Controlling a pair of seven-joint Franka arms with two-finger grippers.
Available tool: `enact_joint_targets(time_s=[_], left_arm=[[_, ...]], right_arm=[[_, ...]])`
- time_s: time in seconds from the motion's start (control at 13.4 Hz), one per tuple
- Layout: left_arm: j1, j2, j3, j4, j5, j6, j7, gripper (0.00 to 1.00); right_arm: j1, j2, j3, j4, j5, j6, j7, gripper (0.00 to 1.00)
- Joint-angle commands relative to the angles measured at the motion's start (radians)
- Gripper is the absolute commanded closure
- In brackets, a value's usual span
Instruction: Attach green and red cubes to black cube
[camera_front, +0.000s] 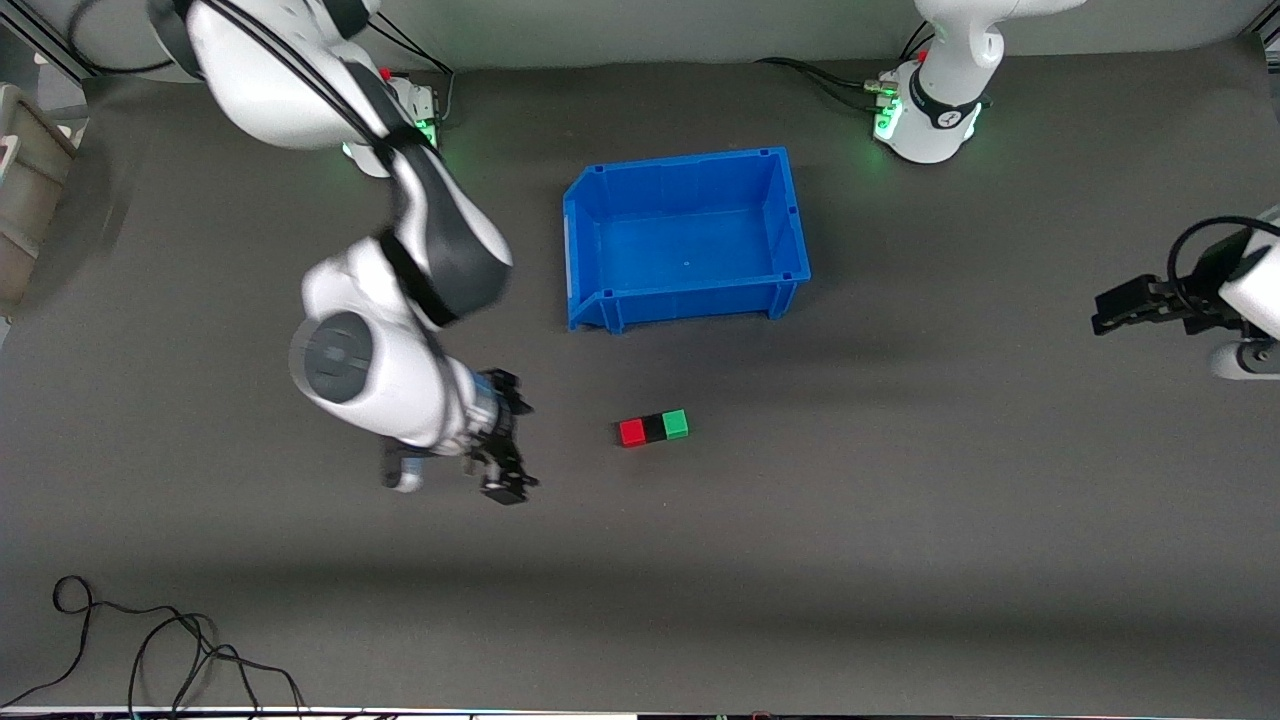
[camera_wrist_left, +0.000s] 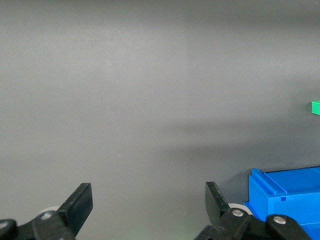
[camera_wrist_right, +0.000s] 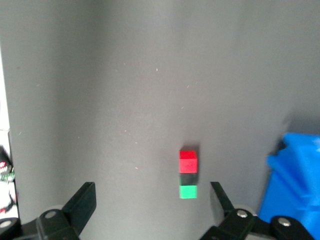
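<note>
Cables (camera_front: 150, 650) lie nearest the camera. Red cube (camera_front: 631, 432), black cube (camera_front: 654, 428) and green cube (camera_front: 676, 424) touch in a row (black between) near the blue bin (camera_front: 690, 300). Right end effector (camera_front: 503, 450) hovers beside them, spread, empty; left end effector (camera_front: 1125, 308) waits, spread.

cubes (camera_front: 653, 429) touching in row | nearer camera than bin (camera_front: 600, 245)
</note>
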Motion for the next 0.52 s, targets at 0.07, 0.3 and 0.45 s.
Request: enact_joint_targets(time_s=[0.07, 0.3, 0.45], left_arm=[[-0.005, -0.054, -0.03, -0.059, 0.019, -0.003, 0.033, 0.0], [-0.002, -0.064, -0.042, -0.056, 0.019, -0.008, 0.077, 0.0], [0.001, -0.067, -0.038, -0.056, 0.019, -0.006, 0.081, 0.0]], right_arm=[[-0.074, -0.18, -0.013, -0.068, 0.02, -0.219, -0.282, 0.0], [-0.148, -0.305, -0.025, -0.144, 0.006, -0.317, -0.646, 0.0], [-0.161, -0.355, -0.102, -0.172, -0.006, -0.368, -0.902, 0.0]])
